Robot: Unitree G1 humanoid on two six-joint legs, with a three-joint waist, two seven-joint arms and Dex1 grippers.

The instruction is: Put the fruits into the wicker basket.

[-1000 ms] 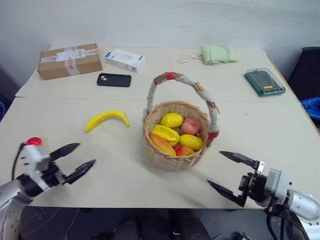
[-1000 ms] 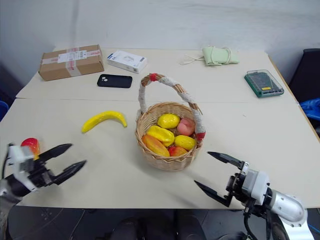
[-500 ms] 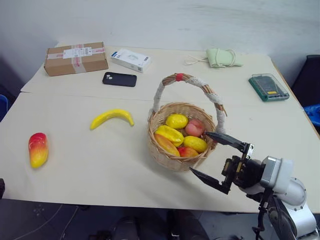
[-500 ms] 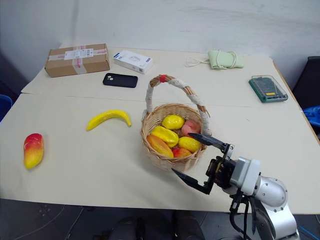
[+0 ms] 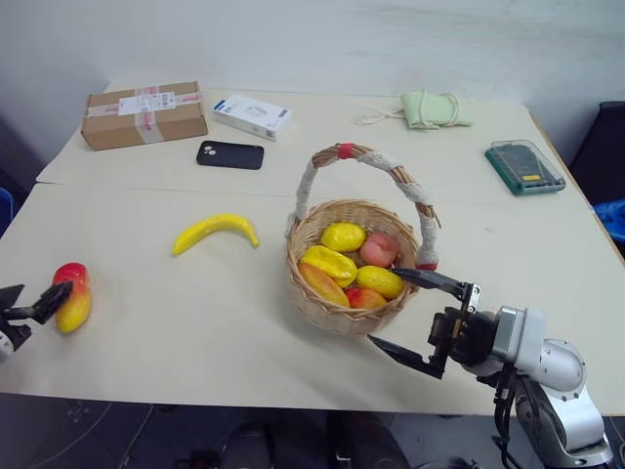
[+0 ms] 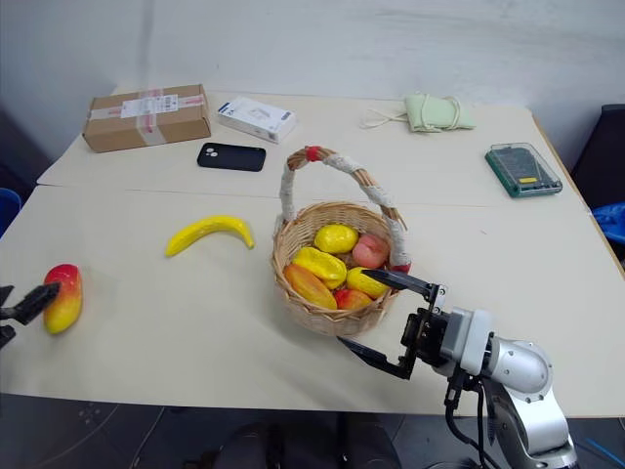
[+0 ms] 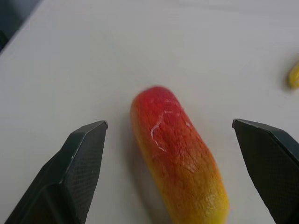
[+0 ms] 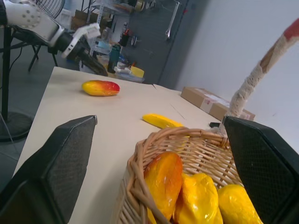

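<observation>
Straddling mango (image 7: 180, 158), left pincer (image 7: 170, 133) — fingers wide apart, not touching it. Right pincer (image 5: 415, 311) gaping beside wicker basket (image 5: 337, 318). Banana (image 5: 215, 233) loose on worktop (image 5: 195, 332) — between mango and basket.

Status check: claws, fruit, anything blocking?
Both claws open: left claw lined up on red-to-yellow oblong mango, right claw by round wicker basket. Curved yellow banana loose on table. Nothing blocking.

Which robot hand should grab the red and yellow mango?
The left. The left gripper is open with the mango lying right between its fingers. The right gripper is far off by the wicker basket, open and empty.
</observation>
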